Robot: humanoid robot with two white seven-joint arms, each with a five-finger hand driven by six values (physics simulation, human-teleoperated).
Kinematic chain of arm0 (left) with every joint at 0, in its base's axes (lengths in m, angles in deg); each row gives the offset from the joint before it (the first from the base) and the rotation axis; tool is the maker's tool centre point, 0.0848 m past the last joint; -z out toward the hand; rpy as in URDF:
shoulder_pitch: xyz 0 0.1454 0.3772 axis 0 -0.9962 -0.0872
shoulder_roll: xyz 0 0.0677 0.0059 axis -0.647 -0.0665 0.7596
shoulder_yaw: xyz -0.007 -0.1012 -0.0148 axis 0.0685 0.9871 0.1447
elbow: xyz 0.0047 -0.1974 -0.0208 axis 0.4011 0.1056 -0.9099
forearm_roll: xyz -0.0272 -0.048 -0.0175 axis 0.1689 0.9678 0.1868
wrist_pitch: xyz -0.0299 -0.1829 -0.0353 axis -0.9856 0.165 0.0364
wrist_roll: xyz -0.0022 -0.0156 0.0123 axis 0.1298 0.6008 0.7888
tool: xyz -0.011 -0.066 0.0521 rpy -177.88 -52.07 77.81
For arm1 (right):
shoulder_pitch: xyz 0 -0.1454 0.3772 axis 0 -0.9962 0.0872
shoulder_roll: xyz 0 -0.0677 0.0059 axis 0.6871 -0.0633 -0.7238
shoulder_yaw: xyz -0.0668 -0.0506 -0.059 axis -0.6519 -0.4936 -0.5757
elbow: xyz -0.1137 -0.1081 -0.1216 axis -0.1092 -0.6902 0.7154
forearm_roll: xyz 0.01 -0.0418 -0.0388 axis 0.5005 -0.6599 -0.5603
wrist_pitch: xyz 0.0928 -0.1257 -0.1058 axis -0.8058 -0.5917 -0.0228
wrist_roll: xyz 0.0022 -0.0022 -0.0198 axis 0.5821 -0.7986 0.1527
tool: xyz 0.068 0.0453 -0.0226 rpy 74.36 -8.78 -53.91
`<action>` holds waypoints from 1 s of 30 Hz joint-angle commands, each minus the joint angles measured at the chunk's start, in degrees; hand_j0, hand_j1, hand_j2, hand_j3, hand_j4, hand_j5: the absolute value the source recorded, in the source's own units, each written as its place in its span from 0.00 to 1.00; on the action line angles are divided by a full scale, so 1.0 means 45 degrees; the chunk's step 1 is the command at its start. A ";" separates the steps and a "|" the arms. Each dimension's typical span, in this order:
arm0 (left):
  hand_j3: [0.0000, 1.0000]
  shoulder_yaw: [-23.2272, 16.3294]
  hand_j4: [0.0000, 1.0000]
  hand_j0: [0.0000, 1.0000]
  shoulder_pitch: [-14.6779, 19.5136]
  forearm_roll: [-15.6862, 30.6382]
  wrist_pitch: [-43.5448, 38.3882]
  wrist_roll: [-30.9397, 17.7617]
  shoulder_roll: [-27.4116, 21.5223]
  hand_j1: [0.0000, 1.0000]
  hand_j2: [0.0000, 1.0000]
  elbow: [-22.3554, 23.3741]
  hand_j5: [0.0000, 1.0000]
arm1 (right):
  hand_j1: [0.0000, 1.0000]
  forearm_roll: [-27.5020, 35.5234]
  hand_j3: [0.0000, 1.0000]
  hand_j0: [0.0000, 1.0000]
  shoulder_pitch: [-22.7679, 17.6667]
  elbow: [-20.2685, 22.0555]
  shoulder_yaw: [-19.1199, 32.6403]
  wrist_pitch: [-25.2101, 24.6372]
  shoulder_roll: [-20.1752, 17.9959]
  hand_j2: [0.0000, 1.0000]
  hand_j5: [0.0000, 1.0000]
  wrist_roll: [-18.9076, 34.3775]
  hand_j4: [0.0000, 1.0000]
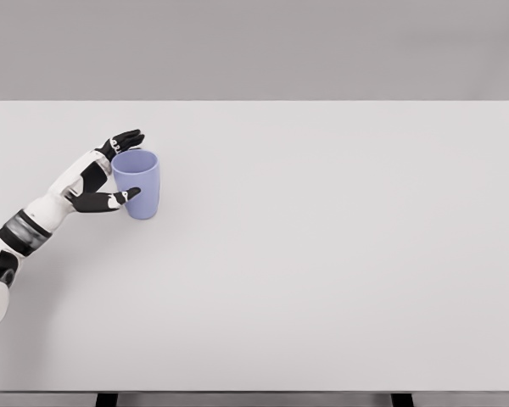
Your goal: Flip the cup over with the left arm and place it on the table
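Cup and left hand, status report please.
Left hand wrapped around cup, thumb in front, fingers behind. Cup upright on table, opening up. Right arm out of view. Nothing in the way.

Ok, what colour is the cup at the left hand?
Light lavender blue, plain, no pattern: the cup shows best in the head view.

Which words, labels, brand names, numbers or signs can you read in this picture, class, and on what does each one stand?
None: no text shows anywhere.
The blue cup is plain.
The left hand and its arm carry no lettering, only black and white panels.
The white table is unmarked.
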 commanded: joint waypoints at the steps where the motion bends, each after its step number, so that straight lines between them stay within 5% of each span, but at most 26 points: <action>1: 1.00 -0.0104 1.00 1.00 0.0000 -0.0865 0.0072 0.0331 -0.0021 1.00 1.00 0.0134 1.00 | 1.00 0.0002 1.00 1.00 0.0000 0.0001 0.0000 0.0000 0.0000 1.00 1.00 0.0002 1.00; 9: 1.00 -0.0104 1.00 1.00 -0.0097 -0.0904 0.0072 0.0331 -0.0040 1.00 1.00 -0.0022 1.00 | 1.00 0.0002 1.00 1.00 0.0000 0.0001 0.0000 0.0000 0.0000 1.00 1.00 0.0002 1.00; 12: 1.00 -0.0123 1.00 1.00 -0.0781 -0.0924 0.0072 0.0331 -0.1016 1.00 1.00 -0.1155 1.00 | 1.00 0.0002 1.00 1.00 0.0000 0.0001 0.0000 0.0000 0.0000 1.00 1.00 0.0002 1.00; 30: 1.00 -0.0065 1.00 1.00 -0.0606 -0.1490 0.0072 0.0331 -0.0919 1.00 1.00 -0.1389 1.00 | 1.00 0.0002 1.00 1.00 0.0000 0.0001 0.0000 0.0000 0.0000 1.00 1.00 0.0002 1.00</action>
